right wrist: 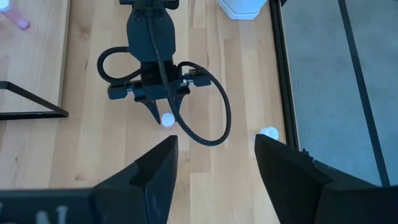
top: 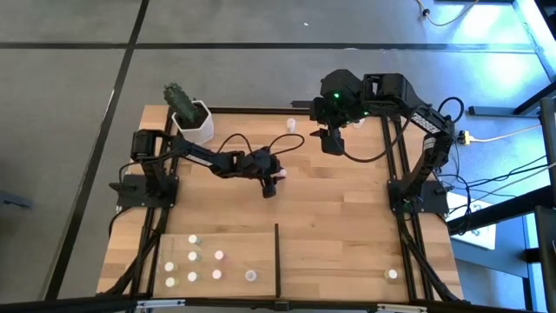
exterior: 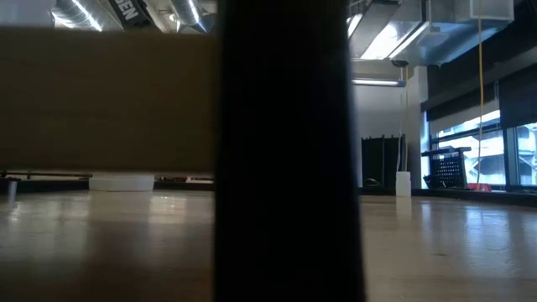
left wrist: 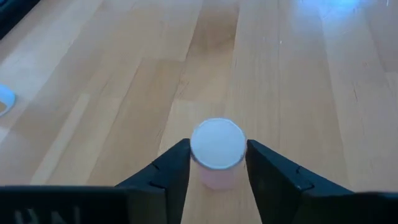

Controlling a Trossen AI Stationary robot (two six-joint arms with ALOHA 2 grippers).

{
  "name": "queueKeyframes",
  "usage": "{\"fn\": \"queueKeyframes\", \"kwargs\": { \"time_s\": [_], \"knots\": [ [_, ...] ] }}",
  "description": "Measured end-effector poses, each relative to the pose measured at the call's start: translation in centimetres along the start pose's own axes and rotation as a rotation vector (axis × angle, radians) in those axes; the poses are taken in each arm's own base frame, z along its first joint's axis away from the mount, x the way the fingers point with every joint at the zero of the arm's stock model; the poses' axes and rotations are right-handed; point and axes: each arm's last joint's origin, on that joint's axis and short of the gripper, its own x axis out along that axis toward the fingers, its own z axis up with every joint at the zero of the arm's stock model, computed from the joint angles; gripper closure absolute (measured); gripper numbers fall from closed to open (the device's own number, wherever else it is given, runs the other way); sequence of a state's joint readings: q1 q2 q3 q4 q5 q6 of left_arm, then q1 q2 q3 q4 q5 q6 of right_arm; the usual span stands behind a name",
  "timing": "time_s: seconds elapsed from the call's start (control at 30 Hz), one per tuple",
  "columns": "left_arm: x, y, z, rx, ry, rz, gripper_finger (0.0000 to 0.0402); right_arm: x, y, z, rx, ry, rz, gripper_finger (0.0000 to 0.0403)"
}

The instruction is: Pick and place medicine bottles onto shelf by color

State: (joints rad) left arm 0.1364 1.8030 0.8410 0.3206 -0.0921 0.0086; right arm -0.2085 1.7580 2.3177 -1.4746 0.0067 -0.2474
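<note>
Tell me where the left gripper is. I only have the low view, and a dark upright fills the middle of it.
Observer: Around mid-table. The left gripper is down at a small pale pink bottle with a round white cap, which stands upright on the wooden tabletop.
Operator: Right arm?
Observer: The right gripper is open and empty, above the far side of the table.
Operator: Anything on the shelf?
Observer: Several white-capped bottles stand on the pale wood shelf panel, left of its thin black divider.
</note>
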Motion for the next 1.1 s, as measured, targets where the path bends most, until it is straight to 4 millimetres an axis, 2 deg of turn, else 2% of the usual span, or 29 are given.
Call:
{"fn": "queueKeyframes", "kwargs": {
  "time_s": [0.3,0.7,0.87,1.1],
  "knots": [
    [0.0,0.0,0.0,-0.002,-0.002,0.000,0.0302,0.0,0.0,0.0,0.000,0.000,0.000,0.0187],
    [-0.2,0.0,0.2,-0.002,-0.009,0.000,0.0307,0.0,0.0,0.0,0.000,0.000,0.000,0.0187],
    [-1.5,0.1,1.5,-0.003,-0.060,0.000,0.0308,0.0,0.0,0.0,0.000,0.001,0.000,0.0187],
    [-4.9,0.4,2.6,0.000,-0.005,-0.001,0.0308,0.0,0.1,0.0,0.000,-0.003,0.023,0.0187]
  ]
}}
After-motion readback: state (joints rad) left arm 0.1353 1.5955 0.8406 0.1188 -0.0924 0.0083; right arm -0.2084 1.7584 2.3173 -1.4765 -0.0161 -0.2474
